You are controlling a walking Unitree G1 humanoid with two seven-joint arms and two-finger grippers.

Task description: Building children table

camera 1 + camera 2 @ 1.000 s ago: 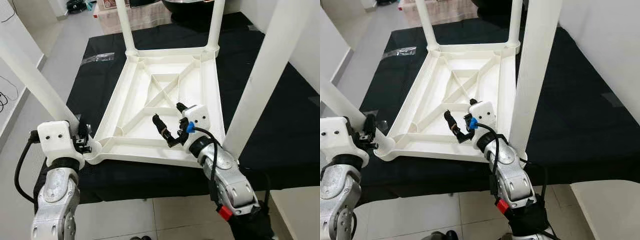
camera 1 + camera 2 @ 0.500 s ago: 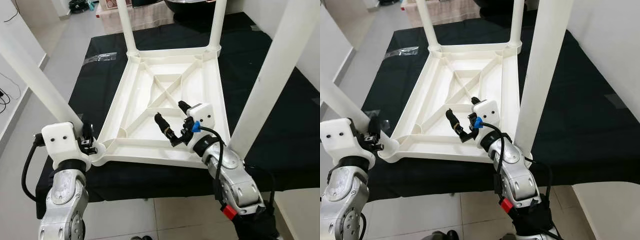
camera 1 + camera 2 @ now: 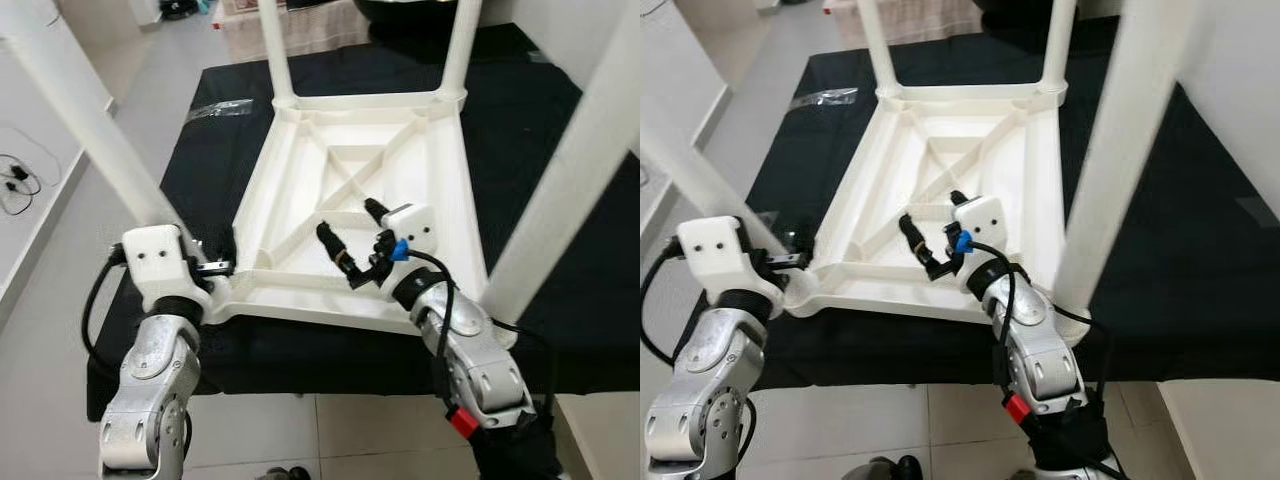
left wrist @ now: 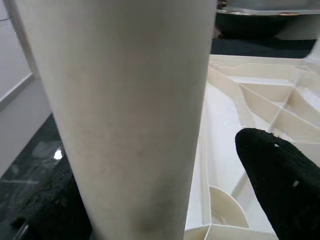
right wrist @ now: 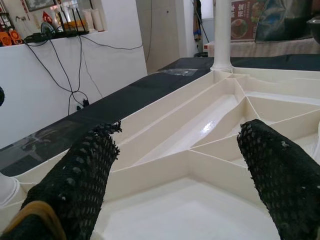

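- The left gripper sits at the base of the near-left leg; its fingers straddle the leg, open around it, not clamped.
- That leg's long axis rises up and leftward from the near-left corner socket.
- The right gripper, fingers apart, hovers empty over the ribbed underside.
- The upturned white table lies on the black surface, floor tiles beyond.
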